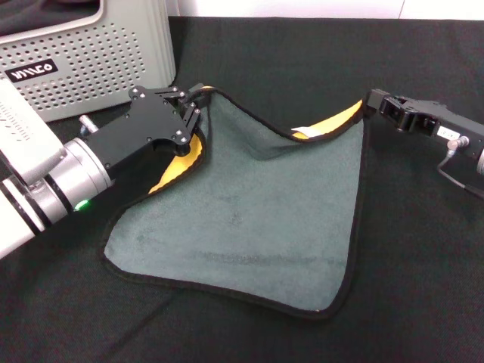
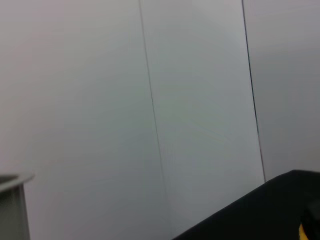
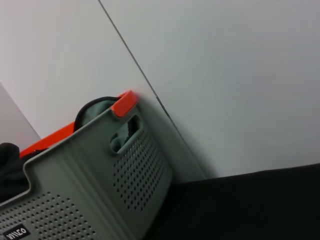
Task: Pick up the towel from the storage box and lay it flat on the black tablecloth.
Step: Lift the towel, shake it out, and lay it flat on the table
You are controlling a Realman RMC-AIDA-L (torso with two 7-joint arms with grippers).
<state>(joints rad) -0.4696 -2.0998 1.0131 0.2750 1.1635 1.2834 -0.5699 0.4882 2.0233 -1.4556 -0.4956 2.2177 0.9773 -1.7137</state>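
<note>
Pincers pinch the towel (image 1: pixel 257 219) at two corners: the left pincer (image 1: pixel 195 102) grips the ten o'clock corner, the right pincer (image 1: pixel 372 102) the two o'clock one. Grey-green side up, with yellow peeking at both grips, the towel sags between them onto the black tablecloth (image 1: pixel 423 287). At eleven o'clock sits the storage box (image 1: pixel 91 60), just beside the left pincer.

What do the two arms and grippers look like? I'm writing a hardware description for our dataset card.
In the head view, the left gripper is matte black and angular with visible screw heads, mounted on a silver cylindrical wrist with a lit green indicator and a white arm link. The right gripper is also black and boxy, carrying a small white label, with a thin black cable looping beside its grey wrist.
</note>
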